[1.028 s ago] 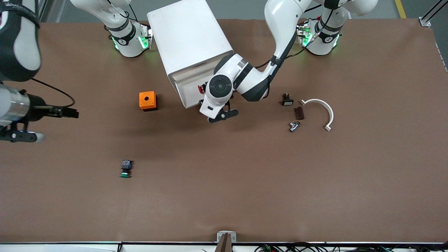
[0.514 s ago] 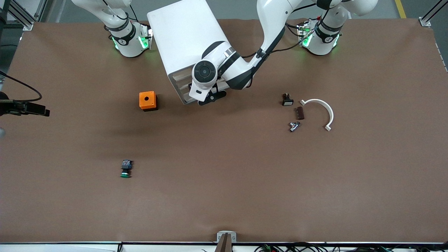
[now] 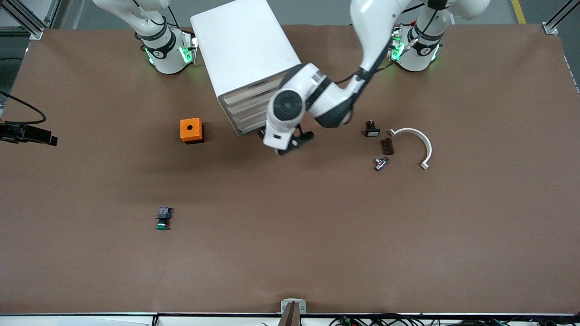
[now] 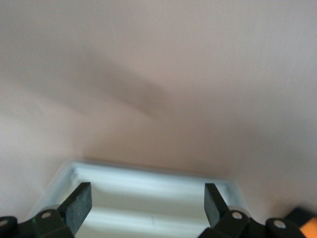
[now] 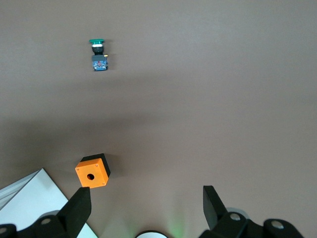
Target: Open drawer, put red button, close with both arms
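The white cabinet (image 3: 244, 50) stands at the robots' edge of the table. Its four beige drawer fronts (image 3: 247, 108) all sit flush; I cannot tell which is the task's drawer. The red button is hidden. My left gripper (image 3: 285, 144) hangs open and empty just in front of the drawer fronts. In the left wrist view its gripper (image 4: 147, 196) is open over a blurred pale drawer front (image 4: 148, 210). My right gripper (image 5: 147, 198) is open and empty, high over the right arm's end of the table. Only a black part of it (image 3: 27, 134) shows in the front view.
An orange box (image 3: 190, 130) with a round hole stands beside the cabinet, also in the right wrist view (image 5: 92, 172). A green button (image 3: 163, 218) lies nearer the camera. A black switch (image 3: 371, 129), a brown piece (image 3: 387, 146), a metal part (image 3: 380, 163) and a white arc (image 3: 417, 145) lie toward the left arm's end.
One second ago a drawer stood open with the red button in it. The left hand pushed in against the cabinet, the drawer shut, and the hand has drawn back. The right arm swung away.
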